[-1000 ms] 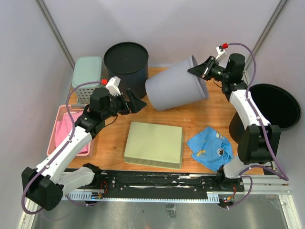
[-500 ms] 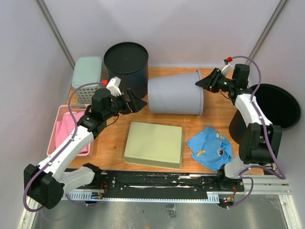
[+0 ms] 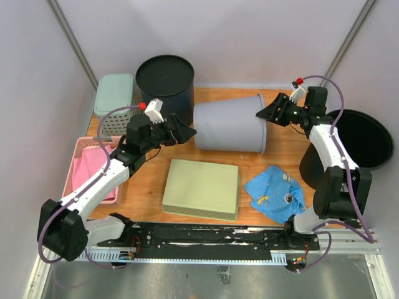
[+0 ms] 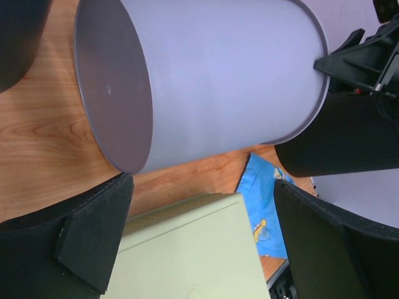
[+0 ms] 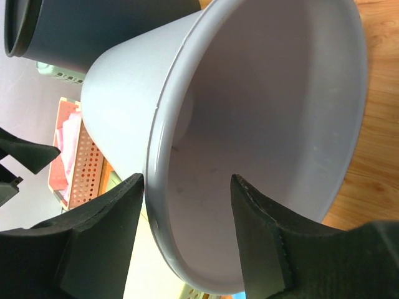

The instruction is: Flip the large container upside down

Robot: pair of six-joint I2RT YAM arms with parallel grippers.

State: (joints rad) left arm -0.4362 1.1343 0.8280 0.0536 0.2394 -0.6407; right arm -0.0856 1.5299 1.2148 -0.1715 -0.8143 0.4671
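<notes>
Count of items:
- 1 large grey container [image 3: 229,128]
- 2 black bins: one [image 3: 165,80] at the back of the tabletop [image 3: 283,156], one [image 3: 361,142] off its right edge
- 1 mint lidded basket [image 3: 115,99]
- 1 pink basket [image 3: 86,169] with pink cloth inside
- 1 pale green flat pad [image 3: 201,188]
- 1 blue cloth [image 3: 274,193]

Container position: lying on its side across the rear middle of the tabletop. Closed base faces left, open mouth faces right. It lies just right of the rear black bin and behind the pad. Not inverted.

Left end effector [image 3: 182,129]: just beside the container's base, level with its upper part. The left wrist view shows the fingers [image 4: 81,243] spread wide with nothing between them. The grey base sits just beyond the tips, and contact cannot be confirmed.

Right end effector [image 3: 265,114]: at the container's mouth, upper side. The right wrist view shows the jaws apart and straddling the rim, with one finger [image 5: 93,243] outside the wall and the other inside the mouth. The gap is far wider than the wall, so it is not clamped.
</notes>
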